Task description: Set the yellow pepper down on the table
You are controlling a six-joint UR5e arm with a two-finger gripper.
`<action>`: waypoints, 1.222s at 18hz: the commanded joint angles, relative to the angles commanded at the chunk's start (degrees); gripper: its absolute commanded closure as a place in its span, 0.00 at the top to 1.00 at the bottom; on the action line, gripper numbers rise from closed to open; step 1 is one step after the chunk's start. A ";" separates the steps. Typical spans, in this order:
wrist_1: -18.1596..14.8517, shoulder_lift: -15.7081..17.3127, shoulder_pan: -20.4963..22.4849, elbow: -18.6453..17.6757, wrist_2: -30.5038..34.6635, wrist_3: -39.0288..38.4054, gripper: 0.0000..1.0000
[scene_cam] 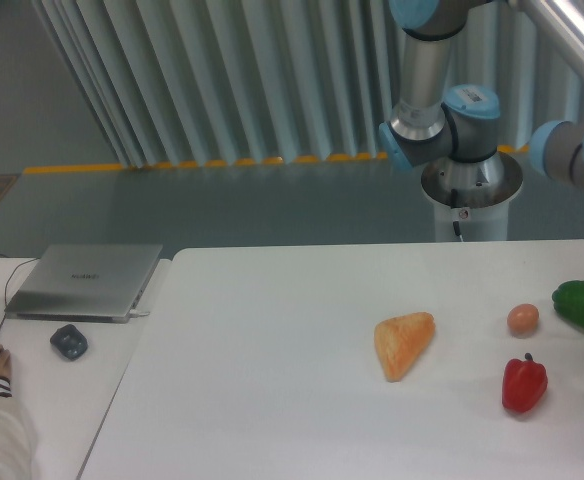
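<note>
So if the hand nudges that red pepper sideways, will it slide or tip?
Probably neither: the red pepper already lies on its side, its stem pointing to the back. Its rounded, lobed body would likely roll a little on the smooth white table. The glossy skin may slip under a push.

The table (272,400) is smooth, matt white. At its 3 o'clock edge the red pepper (524,384) and green pepper (582,303) look like glossy plastic; the egg-shaped piece (522,319) is smooth, the orange bread-like wedge (404,343) duller. The arm (442,80) shows brushed metal tubes with blue plastic caps. The laptop (84,281) is matt grey metal.
</note>
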 joint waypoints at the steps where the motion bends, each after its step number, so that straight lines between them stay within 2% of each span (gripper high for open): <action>1: 0.88 -0.44 0.00 0.26 1.49 1.83 1.00; 6: 1.59 -1.67 -0.09 0.70 11.16 13.51 1.00; 11: 1.94 -4.04 -0.09 1.76 15.12 20.02 1.00; 14: 1.85 -5.01 2.71 0.88 15.13 19.70 1.00; 16: 2.20 -5.88 4.56 1.58 14.95 19.61 1.00; 22: 2.81 -8.08 7.03 2.29 14.86 19.78 1.00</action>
